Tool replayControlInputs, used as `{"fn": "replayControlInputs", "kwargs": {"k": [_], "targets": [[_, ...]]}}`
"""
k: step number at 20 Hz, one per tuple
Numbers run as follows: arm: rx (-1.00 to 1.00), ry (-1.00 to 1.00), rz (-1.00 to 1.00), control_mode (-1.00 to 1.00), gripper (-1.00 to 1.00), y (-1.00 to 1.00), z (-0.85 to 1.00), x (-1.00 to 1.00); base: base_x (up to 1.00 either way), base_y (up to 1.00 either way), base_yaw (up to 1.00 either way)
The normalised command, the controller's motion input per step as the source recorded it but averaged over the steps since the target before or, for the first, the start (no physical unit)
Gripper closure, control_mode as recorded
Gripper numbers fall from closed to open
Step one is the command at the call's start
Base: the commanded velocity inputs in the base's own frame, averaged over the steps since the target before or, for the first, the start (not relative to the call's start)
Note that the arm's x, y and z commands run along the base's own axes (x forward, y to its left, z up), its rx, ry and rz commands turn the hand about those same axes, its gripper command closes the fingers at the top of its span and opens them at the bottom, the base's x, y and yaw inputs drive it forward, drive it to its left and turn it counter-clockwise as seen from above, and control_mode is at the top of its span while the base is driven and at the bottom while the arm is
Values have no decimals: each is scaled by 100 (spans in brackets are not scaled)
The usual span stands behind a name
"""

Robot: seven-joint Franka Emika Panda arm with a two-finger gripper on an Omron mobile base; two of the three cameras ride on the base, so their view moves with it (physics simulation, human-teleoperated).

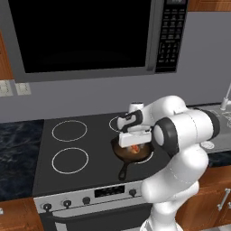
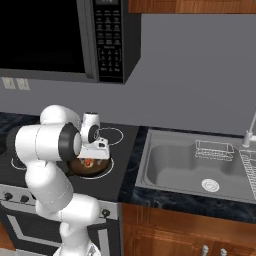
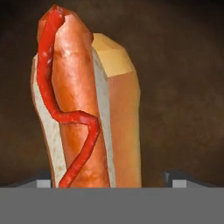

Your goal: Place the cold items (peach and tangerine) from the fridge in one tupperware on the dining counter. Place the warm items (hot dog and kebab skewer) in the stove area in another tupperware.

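Gripper: the two-finger gripper [image 3: 109, 183] hangs low over the pan, pointing down. Its dark tips stand wide apart, one on each side of the hot dog, not touching it. It holds nothing.
Hot dog: the orange-brown sausage in a pale bun with a wavy red sauce line [image 3: 78, 100] lies in the pan, between the tips.
Pan: the round dark frying pan with a short black handle [image 1: 122, 170] sits on the front right ring of the stove.
Stove: the flat black stove top with white rings [image 1: 70, 146] is under the pan.
Microwave: the big grey microwave with a dark door [image 1: 81, 36] hangs above the pan.
Sink: the grey metal sink [image 2: 170, 167] is to the right of the pan.
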Motion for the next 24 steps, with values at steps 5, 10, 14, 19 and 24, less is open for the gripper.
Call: {"fn": "replayControlInputs", "kwargs": {"k": [5,10,14,19,24], "targets": [[0,0,0,-100,100,4,-26,0,0,0,0],[0,-2,0,-100,100,0,-9,-5,0,0,0],[0,-10,-2,-100,100,0,0,-38,0,0,0],[0,-19,-4,-100,100,0,32,-60,0,0,0],[0,-19,0,-100,100,0,79,-46,0,0,0]]}}
